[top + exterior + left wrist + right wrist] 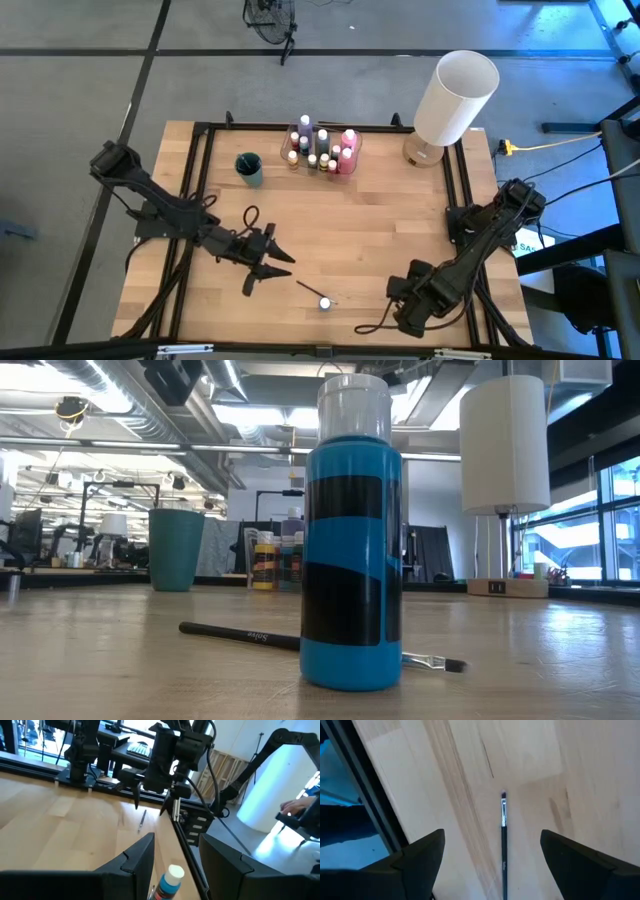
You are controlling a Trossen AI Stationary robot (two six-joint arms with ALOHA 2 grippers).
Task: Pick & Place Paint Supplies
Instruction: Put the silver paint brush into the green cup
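The left claw (268,268) hangs high over the front left of the desk (380,220), its two fingers spread apart and holding nothing; its wrist view shows a pale bottle cap (174,872) between them. The right claw (398,292) sits near the front right of the desk, its two fingers also wide apart and empty, and its wrist view looks down on one paintbrush (503,845) lying between them. Between the two claws stands one blue bottle (325,302) with a pale cap, upright on the wood, and one thin dark paintbrush (305,289) lies flat just beside and behind it. Farther back, at the middle of the rear edge, a cluster of small paint bottles (322,148) stands crowded together in a clear box; their count cannot be told for certain. One teal cup (249,168) stands left of that cluster, and one large white cylinder (456,97) rises at the rear right corner.
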